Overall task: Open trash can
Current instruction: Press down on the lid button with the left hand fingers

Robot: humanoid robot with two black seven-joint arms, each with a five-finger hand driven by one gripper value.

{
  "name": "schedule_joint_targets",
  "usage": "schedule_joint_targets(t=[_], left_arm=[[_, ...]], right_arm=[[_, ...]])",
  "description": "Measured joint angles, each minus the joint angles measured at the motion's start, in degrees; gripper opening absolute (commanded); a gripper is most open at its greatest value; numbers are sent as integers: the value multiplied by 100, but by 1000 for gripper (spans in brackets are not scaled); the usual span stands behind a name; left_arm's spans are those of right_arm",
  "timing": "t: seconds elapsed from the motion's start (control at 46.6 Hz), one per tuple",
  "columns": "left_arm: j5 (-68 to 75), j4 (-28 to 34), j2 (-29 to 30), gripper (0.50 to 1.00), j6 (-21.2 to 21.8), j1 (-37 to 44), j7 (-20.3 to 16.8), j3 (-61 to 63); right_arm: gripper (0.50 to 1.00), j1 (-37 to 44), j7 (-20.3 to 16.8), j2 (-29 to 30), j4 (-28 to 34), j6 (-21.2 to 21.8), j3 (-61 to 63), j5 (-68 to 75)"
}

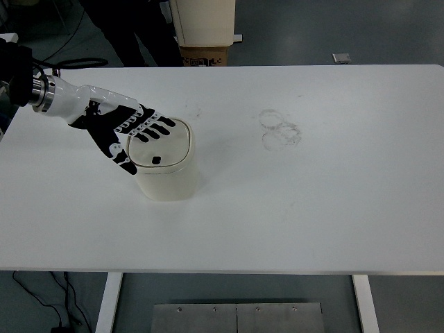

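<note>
A small cream trash can (166,177) stands on the white table (312,194), left of centre. Its lid (166,146) lies flat and closed, with a small dark button near its front edge. My left hand (135,132), black and white, reaches in from the upper left and hovers over the lid's left and rear part. The fingers are spread flat and hold nothing, and their tips lie over the lid. I cannot tell if they touch it. The right arm is out of sight.
Faint ring marks (279,128) stain the table right of the can. A beige cabinet and a cardboard box (205,52) stand beyond the far edge, next to a person's dark legs (139,35). Cables lie on the floor at left.
</note>
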Motion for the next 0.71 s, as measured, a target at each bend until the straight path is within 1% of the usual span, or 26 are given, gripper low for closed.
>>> schedule_joint_targets(t=[0.129, 0.193, 0.343, 0.708], left_arm=[[-2, -87, -15, 1000, 0, 0, 218, 0], [-2, -146, -18, 1000, 1, -15, 247, 0], [-9, -285, -50, 1000, 0, -92, 251, 0], [-54, -345, -136, 1000, 0, -135, 251, -1]], right_arm=[[991, 1, 0, 0, 0, 2, 0, 0], [991, 0, 0, 0, 0, 2, 0, 0], [991, 1, 1, 0, 0, 2, -1, 0], [991, 0, 0, 0, 2, 0, 0, 0]])
